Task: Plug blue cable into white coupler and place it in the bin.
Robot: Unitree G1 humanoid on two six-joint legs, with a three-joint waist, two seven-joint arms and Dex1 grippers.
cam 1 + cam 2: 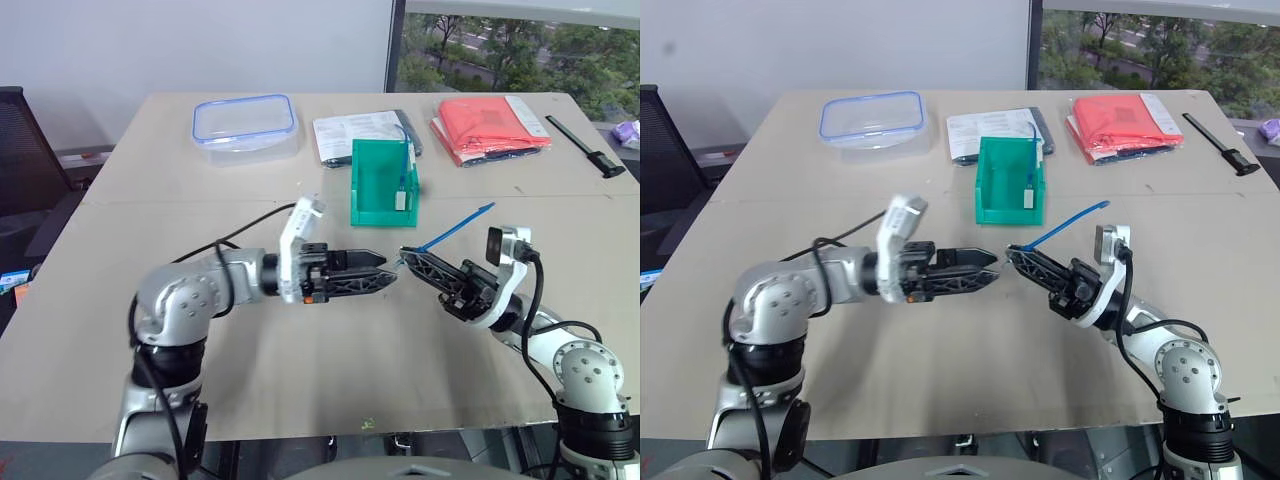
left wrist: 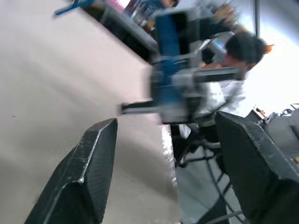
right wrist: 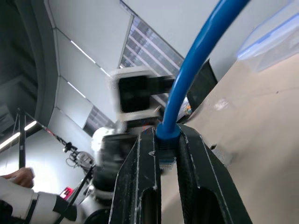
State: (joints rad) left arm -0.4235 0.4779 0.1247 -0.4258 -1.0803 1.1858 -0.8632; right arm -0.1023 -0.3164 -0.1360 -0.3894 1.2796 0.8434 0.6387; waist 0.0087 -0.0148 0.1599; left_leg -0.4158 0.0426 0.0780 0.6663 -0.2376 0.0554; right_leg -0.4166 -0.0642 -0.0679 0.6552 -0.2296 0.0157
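Observation:
My right gripper (image 1: 404, 253) is shut on the blue cable (image 1: 458, 225), which rises from its fingertips up and to the right above the table. In the right wrist view the cable (image 3: 196, 60) runs down into the narrow gap between that gripper's fingers (image 3: 145, 177). My left gripper (image 1: 389, 271) points at the right one, tip to tip and just apart from it. Its fingers (image 2: 93, 158) stand open with nothing between them. I cannot make out the white coupler at the tips. The green bin (image 1: 370, 180) stands just behind, with another blue cable and a white block (image 1: 400, 200) inside.
A clear container with a blue-rimmed lid (image 1: 245, 127) sits at the back left. Plastic-wrapped papers (image 1: 355, 135), a red packet (image 1: 490, 125) and a black caliper (image 1: 585, 145) lie along the back. A black chair (image 1: 20, 150) stands left of the table. A person (image 2: 243, 46) is beyond.

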